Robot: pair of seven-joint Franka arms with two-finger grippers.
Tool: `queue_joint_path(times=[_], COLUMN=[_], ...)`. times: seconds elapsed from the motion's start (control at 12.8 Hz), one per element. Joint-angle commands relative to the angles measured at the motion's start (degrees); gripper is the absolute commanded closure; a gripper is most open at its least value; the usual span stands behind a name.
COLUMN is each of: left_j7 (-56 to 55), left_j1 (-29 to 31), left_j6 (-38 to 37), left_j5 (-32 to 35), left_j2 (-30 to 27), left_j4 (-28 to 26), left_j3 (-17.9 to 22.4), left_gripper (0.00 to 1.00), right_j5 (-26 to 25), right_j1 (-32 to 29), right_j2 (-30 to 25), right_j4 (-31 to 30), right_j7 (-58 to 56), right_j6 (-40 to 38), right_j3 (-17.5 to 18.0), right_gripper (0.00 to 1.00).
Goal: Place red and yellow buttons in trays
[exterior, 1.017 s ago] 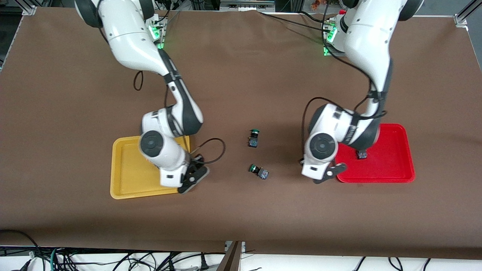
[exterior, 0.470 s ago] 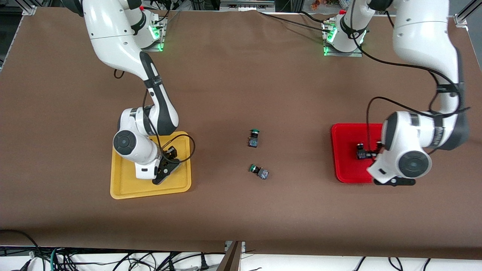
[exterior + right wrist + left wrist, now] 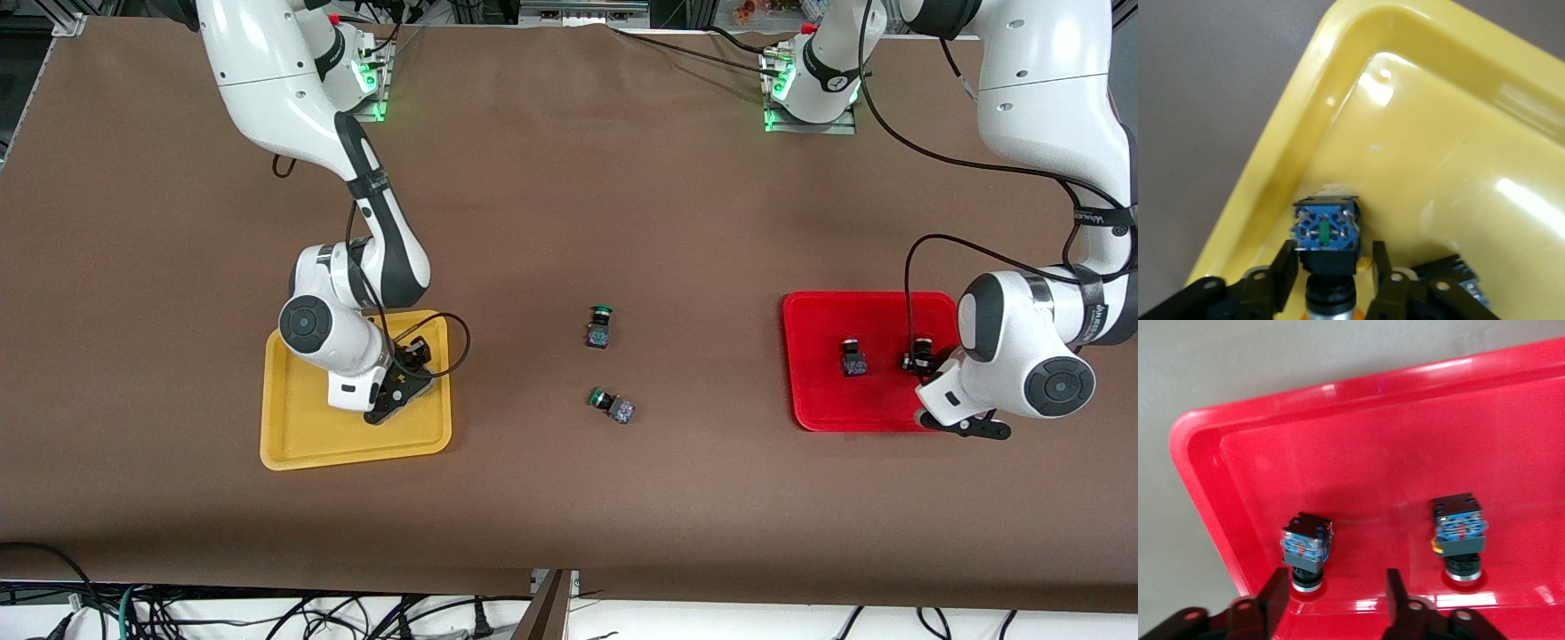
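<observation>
The yellow tray (image 3: 293, 444) lies toward the right arm's end of the table. My right gripper (image 3: 396, 396) is low in it. In the right wrist view its fingers (image 3: 1286, 277) stand slightly apart around an upturned button (image 3: 1326, 233) with an orange cap, near the tray's corner (image 3: 1338, 100). A second button's base (image 3: 1458, 277) shows beside it. The red tray (image 3: 818, 391) holds two upturned buttons (image 3: 853, 358) (image 3: 920, 354). My left gripper (image 3: 965, 427) is open and empty over that tray's edge; both buttons (image 3: 1306, 547) (image 3: 1459, 533) show just past it.
Two green-capped buttons (image 3: 600, 327) (image 3: 612, 404) lie on the brown table between the trays. Cables hang from both wrists.
The left arm drew back toward its end of the table, leaving a second button in the red tray. The right gripper shifted slightly inside the yellow tray.
</observation>
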Motion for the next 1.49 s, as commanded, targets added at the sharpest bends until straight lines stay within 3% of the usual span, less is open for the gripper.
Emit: queue_joint_path(times=[0.0,0.23,0.39,0.55,0.78,0.86,0.94,1.02,1.1,1.17,1.25,1.41], left_j7=[0.7,0.3,0.3,0.2,-1.9,-2.9,-4.0,-4.1,-4.6,-7.9,-10.4,-10.3], left_j1=[-0.7,-0.8,-0.4,-0.4,-0.1,1.0,1.8,3.7,8.3,10.7,9.1,8.0], left_j6=[-0.7,-4.6,-16.7,-22.7,-22.3,-21.1,-18.6,-10.1,-2.7,-1.8,-2.0,-4.1], left_j5=[-0.8,0.0,-0.3,0.2,-0.5,-2.0,-2.5,-2.8,-1.9,0.7,1.6,1.5], left_j2=[-8.4,-18.2,-20.6,-20.2,-20.3,-21.2,-27.0,-35.7,-42.4,-44.1,-44.2,-44.0], left_j4=[-0.3,1.2,8.0,14.9,15.4,14.2,7.6,-6.0,-15.4,-17.6,-17.6,-17.0], left_j3=[-0.1,-0.4,0.2,0.2,0.3,0.1,-0.4,-2.6,-9.6,-13.8,-13.7,-11.8], left_gripper=[0.0,0.0,0.0,0.0,0.0,0.0,0.0,0.0,0.0,0.0,0.0,0.0], right_j5=[1.1,0.6,0.0,-5.5,-13.3,-13.7,-15.3,-17.0,-18.7,-20.1,-21.8,-23.4], right_j1=[0.2,0.0,0.8,0.8,0.8,0.8,0.8,0.3,-1.1,-6.1,-11.3,-12.7], right_j2=[-5.6,-8.9,-13.8,-20.2,-31.4,-34.8,-37.7,-40.4,-41.7,-42.3,-43.4,-43.5], right_j4=[-5.2,-2.5,-1.5,-1.6,-2.0,-2.1,-2.2,-2.7,-2.9,-2.9,-2.9,-2.5], right_j7=[3.5,3.2,7.7,16.5,26.8,28.9,29.4,30.2,30.3,30.3,30.3,29.7], right_j6=[0.0,-6.1,-13.4,-18.6,-31.2,-34.3,-37.0,-39.6,-40.9,-42.1,-42.3,-42.3], right_j3=[0.5,-1.1,-1.9,-2.3,-1.9,-1.9,-1.9,-1.8,-1.0,3.7,9.6,11.1], right_gripper=[0.0,0.0,0.0,0.0,0.0,0.0,0.0,0.0,0.0,0.0,0.0,0.0])
